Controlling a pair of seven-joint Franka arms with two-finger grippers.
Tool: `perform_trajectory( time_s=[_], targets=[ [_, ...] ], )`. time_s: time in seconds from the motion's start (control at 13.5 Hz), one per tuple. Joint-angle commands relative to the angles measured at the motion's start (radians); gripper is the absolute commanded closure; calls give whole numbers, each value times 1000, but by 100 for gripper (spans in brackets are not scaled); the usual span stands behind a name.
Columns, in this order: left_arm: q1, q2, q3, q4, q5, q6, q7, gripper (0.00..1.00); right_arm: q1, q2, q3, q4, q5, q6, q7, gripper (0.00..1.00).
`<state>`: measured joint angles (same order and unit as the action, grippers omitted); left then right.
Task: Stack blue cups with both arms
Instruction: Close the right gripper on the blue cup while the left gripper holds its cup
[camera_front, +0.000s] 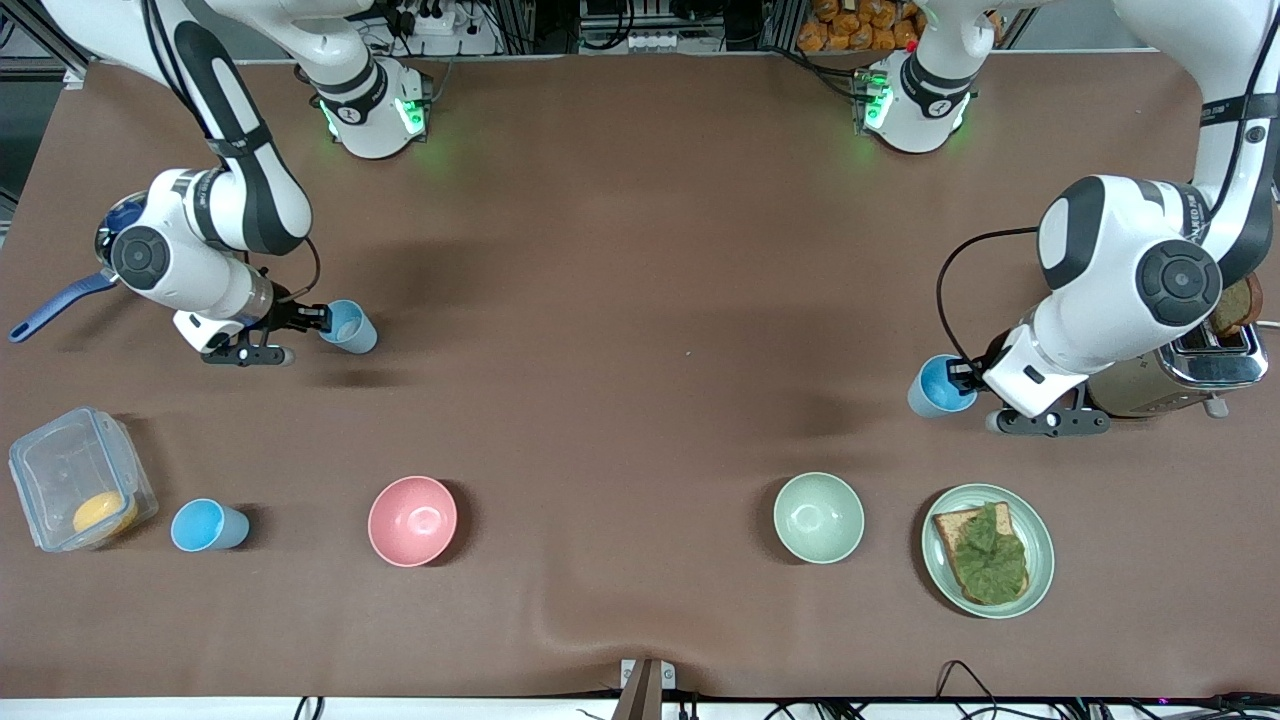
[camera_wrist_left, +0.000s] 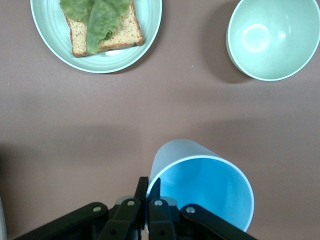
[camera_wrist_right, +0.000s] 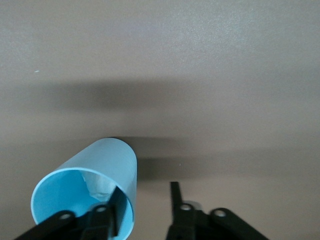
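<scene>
My left gripper (camera_front: 962, 378) is shut on the rim of a bright blue cup (camera_front: 938, 386), one finger inside and one outside; the left wrist view shows the grip (camera_wrist_left: 148, 187) on that cup (camera_wrist_left: 200, 185). My right gripper (camera_front: 318, 318) is open at a paler blue cup (camera_front: 350, 326). In the right wrist view, my right gripper (camera_wrist_right: 145, 185) straddles the wall of this cup (camera_wrist_right: 95, 175), one finger inside, the other well clear outside. A third blue cup (camera_front: 208, 525) stands near the front camera at the right arm's end.
A pink bowl (camera_front: 412, 520), a pale green bowl (camera_front: 818, 517) and a plate with toast and lettuce (camera_front: 987, 550) lie near the front camera. A clear lidded box (camera_front: 80, 490) is by the third cup. A toaster (camera_front: 1200, 370) and a blue-handled pan (camera_front: 60, 300) stand at the ends.
</scene>
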<state>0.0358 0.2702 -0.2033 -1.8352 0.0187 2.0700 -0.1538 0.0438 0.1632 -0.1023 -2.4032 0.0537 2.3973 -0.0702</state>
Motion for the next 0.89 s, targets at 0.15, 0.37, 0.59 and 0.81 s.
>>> perform_trajectory(
  time_s=[0.15, 0.37, 0.59, 0.81],
  targets=[
    [-11, 7, -1, 13, -16, -27, -15, 100, 7, -16, 1, 18, 0, -45, 17, 100],
    [-14, 7, -1, 14, -16, -27, -19, 100, 7, -24, 0, 114, 0, -195, 17, 100],
    [-22, 9, -1, 14, -16, -27, -23, 100, 17, -25, 1, 220, 0, -305, 15, 100],
    [-23, 9, -1, 17, -14, -27, -65, 100, 85, -25, 3, 257, 6, -305, 27, 100]
  ],
)
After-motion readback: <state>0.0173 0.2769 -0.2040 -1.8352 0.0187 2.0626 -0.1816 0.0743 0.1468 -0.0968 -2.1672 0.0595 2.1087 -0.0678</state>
